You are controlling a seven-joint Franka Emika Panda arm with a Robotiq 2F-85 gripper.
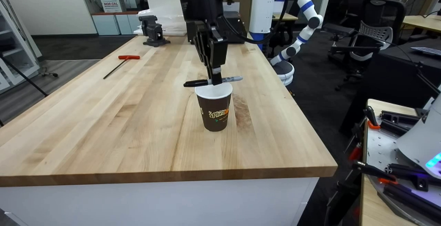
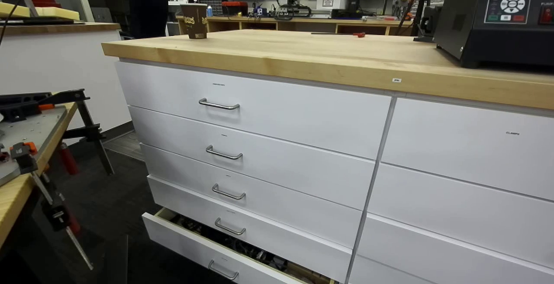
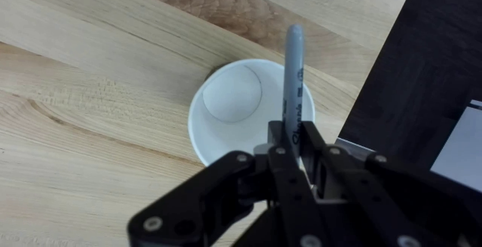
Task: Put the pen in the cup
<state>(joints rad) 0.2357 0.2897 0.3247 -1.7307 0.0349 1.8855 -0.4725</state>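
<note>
My gripper (image 1: 215,78) is shut on the pen (image 1: 231,79), a marker with a grey barrel and a black cap. The pen lies nearly level across the fingertips, just above the cup (image 1: 215,114). The cup is dark brown with a white rim and a pale mark, and stands upright on the table. In the wrist view, the fingertips (image 3: 293,130) grip the pen's barrel (image 3: 293,70) over the right part of the cup's white opening (image 3: 233,134). The inside and bottom show bare. The pen's capped end is hidden there. The cup also shows in an exterior view (image 2: 195,22).
A red-handled tool (image 1: 129,57) lies farther back on the wooden table (image 1: 137,143). It also shows in an exterior view (image 2: 358,35). A black vise (image 1: 154,31) and a black machine (image 2: 497,28) stand at the far end. The cup stands near the table's end edge.
</note>
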